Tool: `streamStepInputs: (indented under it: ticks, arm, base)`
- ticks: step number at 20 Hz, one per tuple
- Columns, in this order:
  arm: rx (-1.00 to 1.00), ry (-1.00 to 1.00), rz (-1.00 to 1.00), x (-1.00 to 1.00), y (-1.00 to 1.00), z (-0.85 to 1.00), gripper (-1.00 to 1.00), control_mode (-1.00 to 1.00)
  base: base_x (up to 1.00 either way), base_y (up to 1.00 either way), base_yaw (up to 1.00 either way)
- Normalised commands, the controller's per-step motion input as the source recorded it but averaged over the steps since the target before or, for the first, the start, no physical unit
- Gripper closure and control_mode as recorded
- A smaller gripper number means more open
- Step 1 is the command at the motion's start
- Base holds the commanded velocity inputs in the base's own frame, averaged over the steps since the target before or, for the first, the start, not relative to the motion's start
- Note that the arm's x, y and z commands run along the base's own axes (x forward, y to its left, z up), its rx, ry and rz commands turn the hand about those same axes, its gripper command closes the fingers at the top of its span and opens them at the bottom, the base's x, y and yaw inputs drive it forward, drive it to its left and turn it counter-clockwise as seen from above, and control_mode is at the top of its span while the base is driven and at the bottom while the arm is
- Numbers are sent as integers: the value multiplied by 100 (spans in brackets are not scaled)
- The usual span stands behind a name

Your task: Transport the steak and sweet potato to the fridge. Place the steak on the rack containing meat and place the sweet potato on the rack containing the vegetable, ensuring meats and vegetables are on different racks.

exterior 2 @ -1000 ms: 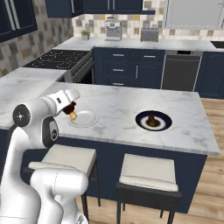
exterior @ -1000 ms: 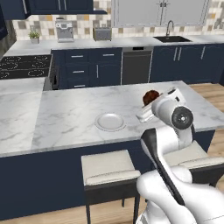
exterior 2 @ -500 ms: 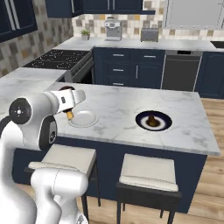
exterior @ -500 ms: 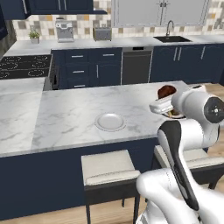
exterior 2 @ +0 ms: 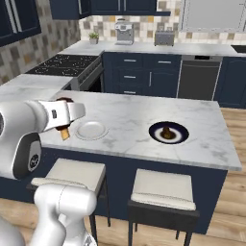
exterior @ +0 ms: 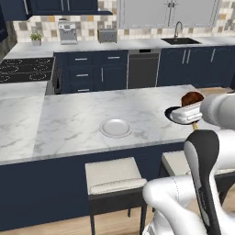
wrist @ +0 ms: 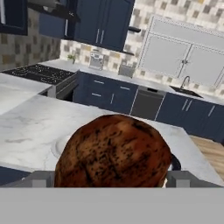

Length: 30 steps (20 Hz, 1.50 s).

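Observation:
The steak (wrist: 114,151), a reddish-brown chunk with a tan-orange edge, sits between the two finger tips of my gripper (wrist: 111,180), which is shut on it. From the left base view the steak (exterior: 192,97) and gripper (exterior: 185,113) hang above the island's right part, in front of a dark plate (exterior: 170,111). In the right base view the gripper (exterior 2: 63,115) is over the island's near left edge. The sweet potato (exterior 2: 166,130), a dull brown lump, rests on the dark plate (exterior 2: 178,138). The fridge is out of view.
An empty white plate (exterior: 115,127) (exterior 2: 91,129) lies mid-island. Two stools (exterior 2: 69,172) (exterior 2: 166,190) stand at the island's near side. Behind are a stove (exterior 2: 65,62), dishwasher (exterior: 143,69), sink (exterior: 181,40) and dark blue cabinets.
The hand has drawn back toward the base with the steak in it, away from the dark plate. Plates, sweet potato and base have stayed put.

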Motion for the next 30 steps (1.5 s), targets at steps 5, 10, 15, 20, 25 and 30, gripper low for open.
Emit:
streamStepInputs:
  ticks: [5,10,15,20,25,30]
  arm:
    - [0,1,-5,-14,-12,0,100,100]
    - [0,0,0,0,0,0,100,100]
    - [0,0,0,0,0,0,100,100]
    - [0,0,0,0,0,0,100,100]
    - [0,0,0,0,0,0,100,100]
    - [0,0,0,0,0,0,100,100]
  base:
    - [-7,-28,-21]
    - [0,-52,-62]
    - [-12,-51,-74]
    - [-16,-49,-73]
    - [12,-83,-57]
    - [96,-70,-39]
